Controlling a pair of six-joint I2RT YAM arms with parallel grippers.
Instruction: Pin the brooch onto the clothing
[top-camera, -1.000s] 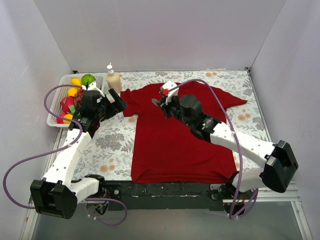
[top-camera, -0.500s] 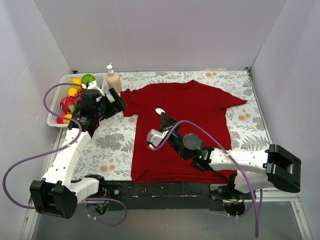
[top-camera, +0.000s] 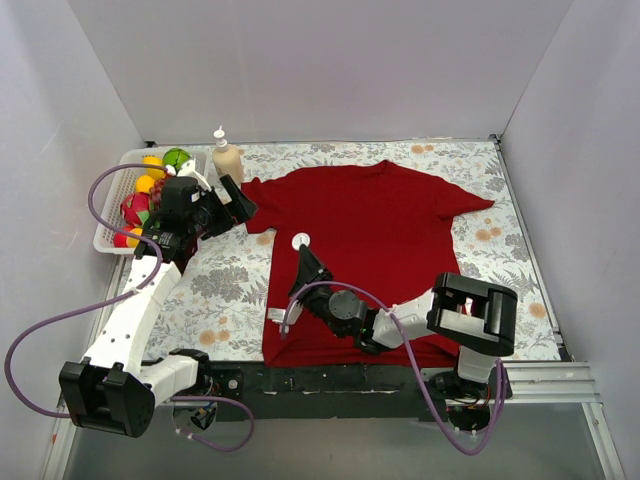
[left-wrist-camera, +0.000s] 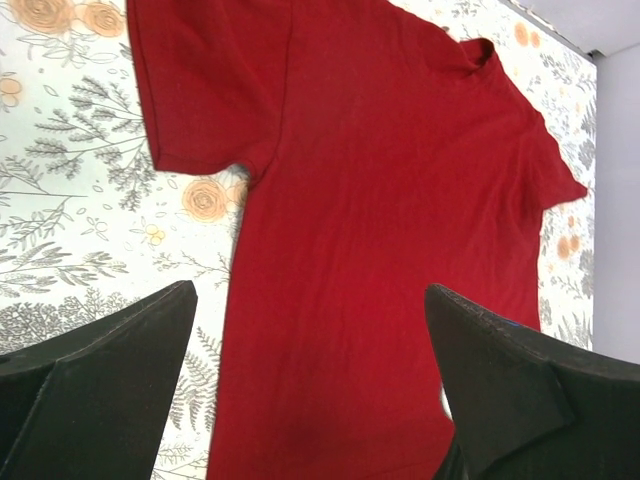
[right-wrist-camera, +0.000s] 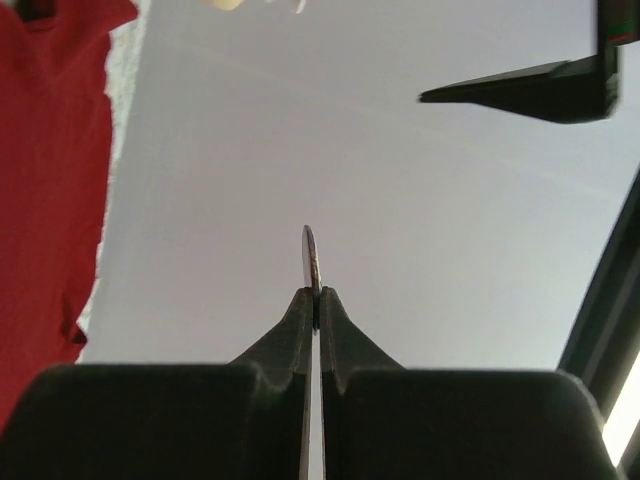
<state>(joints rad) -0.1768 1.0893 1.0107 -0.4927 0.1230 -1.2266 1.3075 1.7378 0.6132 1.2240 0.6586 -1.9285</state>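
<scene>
Over shirt (top-camera: 380, 230), right hand (top-camera: 302, 251) upturned (brooch (top-camera: 300, 241) pinched)

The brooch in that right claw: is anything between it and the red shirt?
Nothing visible does. The brooch is pinched edge-on in the right gripper, over the bare T-shirt. The left gripper, open, sits off to the side.

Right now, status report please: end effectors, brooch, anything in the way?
Left end effector open, empty, near sleeve of shirt. Right end effector shut on brooch, over shirt. Only the right arm crosses shirt's lower part.
</scene>
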